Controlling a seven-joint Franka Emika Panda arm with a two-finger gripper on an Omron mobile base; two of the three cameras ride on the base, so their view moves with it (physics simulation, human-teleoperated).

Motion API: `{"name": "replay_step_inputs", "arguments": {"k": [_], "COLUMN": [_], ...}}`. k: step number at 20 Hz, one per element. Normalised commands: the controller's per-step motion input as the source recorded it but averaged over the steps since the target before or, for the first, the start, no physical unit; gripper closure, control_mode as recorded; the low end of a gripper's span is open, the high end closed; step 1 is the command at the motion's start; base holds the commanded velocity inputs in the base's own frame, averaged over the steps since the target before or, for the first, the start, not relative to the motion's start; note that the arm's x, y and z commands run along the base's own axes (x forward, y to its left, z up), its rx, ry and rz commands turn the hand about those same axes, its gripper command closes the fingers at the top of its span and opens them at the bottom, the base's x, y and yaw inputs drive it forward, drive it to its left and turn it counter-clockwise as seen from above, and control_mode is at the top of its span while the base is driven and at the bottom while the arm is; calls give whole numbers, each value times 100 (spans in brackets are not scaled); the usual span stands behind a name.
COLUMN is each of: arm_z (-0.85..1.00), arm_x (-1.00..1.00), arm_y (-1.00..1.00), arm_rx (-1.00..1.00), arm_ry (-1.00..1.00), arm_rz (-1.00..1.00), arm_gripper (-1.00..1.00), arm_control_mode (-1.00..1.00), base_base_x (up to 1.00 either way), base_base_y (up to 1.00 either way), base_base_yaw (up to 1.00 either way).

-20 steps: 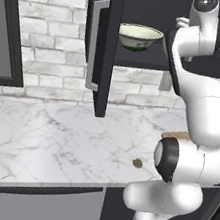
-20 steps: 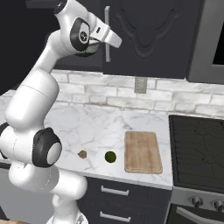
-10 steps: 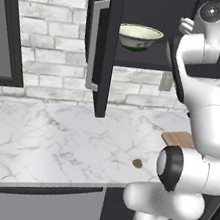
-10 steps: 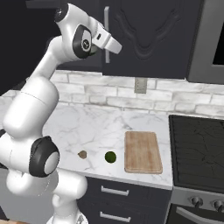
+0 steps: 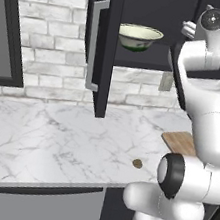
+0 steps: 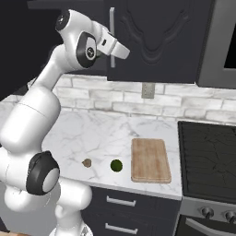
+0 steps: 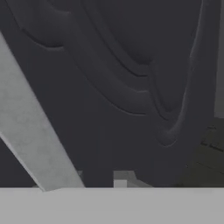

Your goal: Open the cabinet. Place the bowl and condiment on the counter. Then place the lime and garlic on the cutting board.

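**One door open, one ajar, everything else still to move**

White marble counter (image 6: 92,133) runs under the black cabinet (image 6: 156,41), whose left door (image 5: 109,51) stands swung out while the right door is slightly ajar. Raised at that right door's silver handle (image 6: 112,32) is the gripper (image 6: 120,50); whether its jaws grip the bar or stand apart cannot be told. Inside, the bowl (image 5: 139,37) sits on the shelf. No condiment bottle can be made out. Lime (image 6: 116,165) and garlic (image 6: 86,162) lie on the counter, near the cutting board (image 6: 148,160) but off it. Judged so, the opening is partway done and all four placements remain.
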Motion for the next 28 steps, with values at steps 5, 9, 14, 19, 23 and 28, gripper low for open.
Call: {"name": "replay_step_inputs", "arguments": {"k": [5,9,14,19,23,28], "arm_z": [-84,-86,-88,-91,-82,-56], "arm_x": [-11,-19,-28,-28,-26,-30], "arm_y": [-100,-100,-100,-100,-100,-100], "arm_rx": [0,0,3,4,2,3], "arm_ry": [0,0,0,0,0,3], "arm_rz": [-3,-1,0,0,0,-1], "arm_gripper": [100,100,100,100,100,100], "arm_control_mode": [-100,-100,-100,-100,-100,-100], "base_base_x": [0,0,0,0,0,0], "base_base_y": [0,0,0,0,0,0], "base_base_yaw": [0,0,0,0,0,0]}}
